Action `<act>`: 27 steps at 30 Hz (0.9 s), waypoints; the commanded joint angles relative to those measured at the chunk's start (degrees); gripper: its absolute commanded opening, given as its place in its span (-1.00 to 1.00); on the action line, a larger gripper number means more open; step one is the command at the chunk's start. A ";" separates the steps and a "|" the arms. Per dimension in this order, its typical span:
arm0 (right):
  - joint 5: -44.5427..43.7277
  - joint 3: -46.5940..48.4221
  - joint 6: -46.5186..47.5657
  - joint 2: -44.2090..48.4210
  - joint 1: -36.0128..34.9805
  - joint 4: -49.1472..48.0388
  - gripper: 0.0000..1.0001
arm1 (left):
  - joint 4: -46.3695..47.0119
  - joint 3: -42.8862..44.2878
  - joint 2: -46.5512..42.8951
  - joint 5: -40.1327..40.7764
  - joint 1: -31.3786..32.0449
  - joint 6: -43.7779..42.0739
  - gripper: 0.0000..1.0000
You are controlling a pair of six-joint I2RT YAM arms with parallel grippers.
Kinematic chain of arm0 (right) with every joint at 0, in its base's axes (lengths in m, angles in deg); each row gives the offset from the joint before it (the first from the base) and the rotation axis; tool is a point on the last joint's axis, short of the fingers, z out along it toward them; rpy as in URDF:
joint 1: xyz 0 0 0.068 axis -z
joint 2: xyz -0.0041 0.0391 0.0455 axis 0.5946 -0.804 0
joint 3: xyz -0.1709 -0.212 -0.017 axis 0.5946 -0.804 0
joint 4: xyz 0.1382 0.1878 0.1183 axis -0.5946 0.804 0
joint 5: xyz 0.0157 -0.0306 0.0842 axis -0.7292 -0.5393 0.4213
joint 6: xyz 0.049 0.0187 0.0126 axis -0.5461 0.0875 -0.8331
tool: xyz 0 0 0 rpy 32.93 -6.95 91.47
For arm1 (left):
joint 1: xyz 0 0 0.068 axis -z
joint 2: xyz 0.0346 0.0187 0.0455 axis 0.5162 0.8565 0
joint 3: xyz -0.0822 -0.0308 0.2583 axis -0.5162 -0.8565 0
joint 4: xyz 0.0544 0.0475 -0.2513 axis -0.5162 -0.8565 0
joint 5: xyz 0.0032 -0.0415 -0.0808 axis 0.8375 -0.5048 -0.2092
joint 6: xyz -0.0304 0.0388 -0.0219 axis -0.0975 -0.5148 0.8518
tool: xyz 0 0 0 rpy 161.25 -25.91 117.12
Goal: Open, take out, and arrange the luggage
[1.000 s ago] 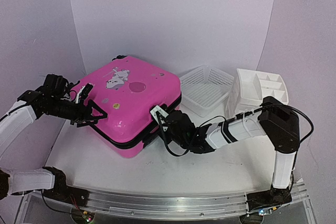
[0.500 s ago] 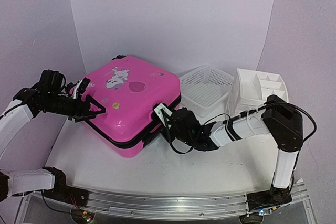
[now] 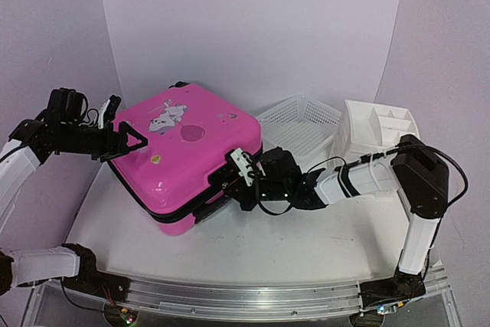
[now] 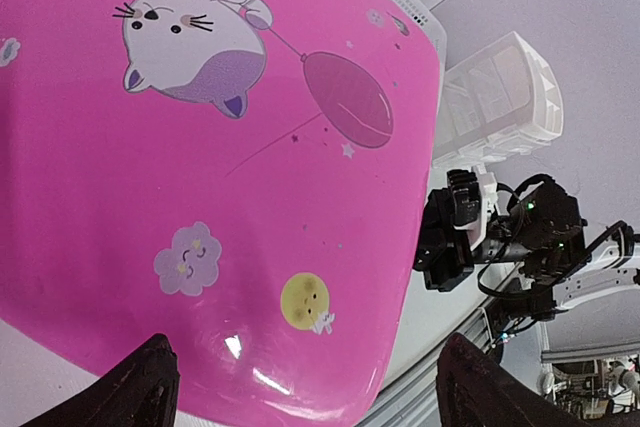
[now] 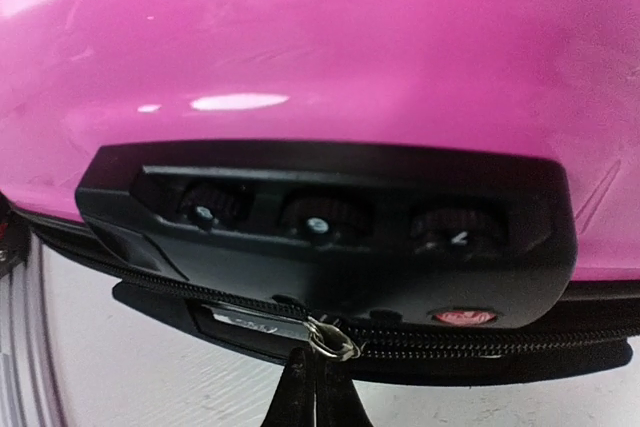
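Note:
The luggage (image 3: 184, 151) is a hot-pink hard-shell suitcase with a white cat print, lying flat on the table with its black zipper trim closed. My left gripper (image 3: 122, 124) stands open over the case's left edge, its fingers (image 4: 150, 387) wide apart above the pink lid (image 4: 250, 197) and holding nothing. My right gripper (image 3: 233, 180) is at the case's front side, just below the black combination lock (image 5: 330, 217). Its fingertips (image 5: 318, 362) are shut on the metal zipper pull (image 5: 335, 340) on the zipper line.
A white mesh basket (image 3: 298, 132) sits right behind the case's right corner. A white drawer organizer (image 3: 379, 132) stands farther right. My right forearm (image 3: 360, 181) lies low across the table in front of them. White backdrop walls close in the back and sides.
My right gripper's jaws have closed at the zipper below the lock. My left gripper has risen and moved back along the case's left edge. The case has turned slightly, its near corner now farther left.

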 commanded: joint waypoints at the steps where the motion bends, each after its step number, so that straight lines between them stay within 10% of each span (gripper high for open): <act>1: 8.52 0.76 -7.50 -0.60 -2.36 -6.30 -1.00 | 1.61 3.52 1.87 2.68 0.08 0.69 0.79; 8: 0.45 -1.20 -9.89 -0.64 -3.50 -8.07 -0.96 | 0.77 6.47 3.85 6.90 0.10 1.02 0.81; 16: -19.45 -3.49 -8.81 5.41 -4.25 5.41 -0.10 | 0.85 3.67 2.46 4.94 0.06 1.59 0.81; 27: -37.35 2.65 -6.63 7.54 -12.21 17.52 0.17 | 0.73 0.86 0.27 6.66 0.10 0.52 0.82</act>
